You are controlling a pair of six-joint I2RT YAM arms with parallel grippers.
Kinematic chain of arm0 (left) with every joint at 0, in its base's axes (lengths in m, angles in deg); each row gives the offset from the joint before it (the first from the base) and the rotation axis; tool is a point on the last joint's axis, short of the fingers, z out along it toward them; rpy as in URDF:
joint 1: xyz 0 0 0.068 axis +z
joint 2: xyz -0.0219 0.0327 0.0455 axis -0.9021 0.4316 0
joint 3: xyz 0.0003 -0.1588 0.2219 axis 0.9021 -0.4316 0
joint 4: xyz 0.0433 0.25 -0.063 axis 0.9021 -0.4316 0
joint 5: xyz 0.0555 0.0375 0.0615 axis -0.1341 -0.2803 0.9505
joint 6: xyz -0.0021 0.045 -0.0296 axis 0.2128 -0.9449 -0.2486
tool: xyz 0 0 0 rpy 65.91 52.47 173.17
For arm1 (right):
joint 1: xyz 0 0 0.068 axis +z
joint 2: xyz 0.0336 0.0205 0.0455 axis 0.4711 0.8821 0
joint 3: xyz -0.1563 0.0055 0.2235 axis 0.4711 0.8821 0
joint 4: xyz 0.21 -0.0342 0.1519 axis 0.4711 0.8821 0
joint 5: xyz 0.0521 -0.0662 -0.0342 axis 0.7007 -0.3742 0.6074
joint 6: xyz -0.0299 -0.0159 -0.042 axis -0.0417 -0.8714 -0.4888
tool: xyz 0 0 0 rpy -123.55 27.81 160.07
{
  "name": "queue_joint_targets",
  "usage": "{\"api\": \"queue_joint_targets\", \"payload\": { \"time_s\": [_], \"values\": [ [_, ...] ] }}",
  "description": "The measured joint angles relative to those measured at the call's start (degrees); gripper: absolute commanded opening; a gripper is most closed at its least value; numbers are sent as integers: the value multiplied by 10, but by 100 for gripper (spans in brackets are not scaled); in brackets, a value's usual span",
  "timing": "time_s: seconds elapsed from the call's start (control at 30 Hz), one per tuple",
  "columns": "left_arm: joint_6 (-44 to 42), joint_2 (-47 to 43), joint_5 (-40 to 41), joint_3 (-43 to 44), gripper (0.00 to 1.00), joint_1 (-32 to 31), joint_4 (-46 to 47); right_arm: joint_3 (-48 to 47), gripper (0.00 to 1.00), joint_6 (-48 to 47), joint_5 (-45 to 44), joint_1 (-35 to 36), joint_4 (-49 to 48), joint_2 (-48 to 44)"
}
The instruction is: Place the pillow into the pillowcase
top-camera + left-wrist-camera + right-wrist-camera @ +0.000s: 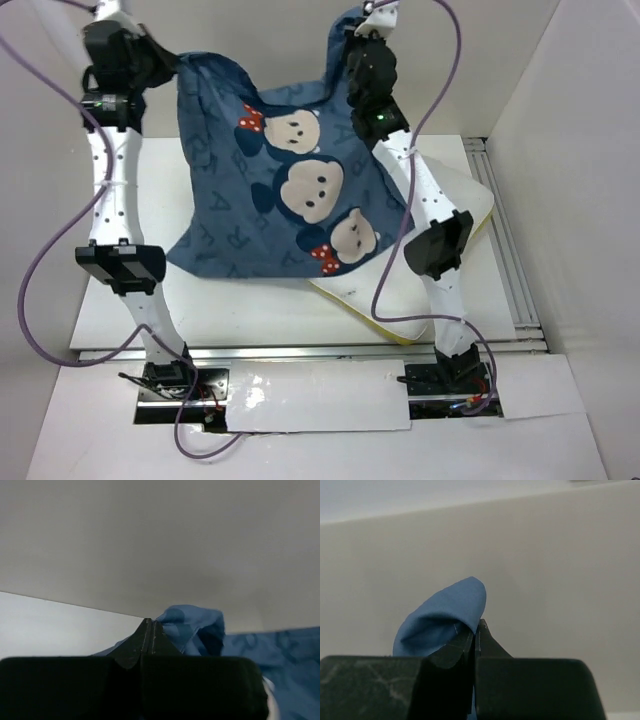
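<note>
1. Pinching the pillowcase (280, 190) by its two upper corners, both grippers are pressed together on cloth. The left gripper (150, 624) has blue fabric bunched just past its tips, and the right gripper (476, 626) nips a rounded fold.
2. The pillowcase hangs spread between them above the far half of the table (110, 310). Its printed face is turned up, and its lower hem drops toward the middle.
3. The pillow (468, 205) lies on the table by the right edge, with its yellow-banded near corner showing below the hem.
4. By my reading the job is unfinished. Much of the pillow sits bare, so it has yet to be worked fully in and the cover drawn over it.
5. The pillowcase's opening cannot be made out. Whether the covered part of the pillow is inside or merely underneath cannot be told. The wrist views show only wall, cloth and some of the table top.
</note>
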Motion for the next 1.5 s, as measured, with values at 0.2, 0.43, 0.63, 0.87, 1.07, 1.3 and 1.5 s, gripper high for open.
{"api": "queue_joint_targets", "payload": {
  "time_s": [0.2, 0.43, 0.63, 0.87, 1.07, 1.3, 1.5],
  "values": [
    [143, -12, -184, -27, 0, 173, 111, 80, 0, -26, 75, 2, -150, -19],
    [174, -244, -278, -254, 0, 259, 243, 263, 5, -29, 160, 0, -168, -233],
    [132, -569, -275, -743, 0, 195, 308, 832, 16, 15, 238, -3, -276, -572],
    [116, -618, -194, -956, 100, 157, 103, 1092, 56, 92, 215, 3, -134, -645],
    [118, -634, -137, -923, 100, 144, -16, 1086, 92, 134, 145, 3, -34, -776],
    [105, -635, -82, -882, 100, 139, -58, 1027, 100, 168, 76, 0, 40, -797],
    [110, -558, -86, -868, 100, 139, -53, 1021, 100, 181, 69, -1, 99, -744]
  ]
}}
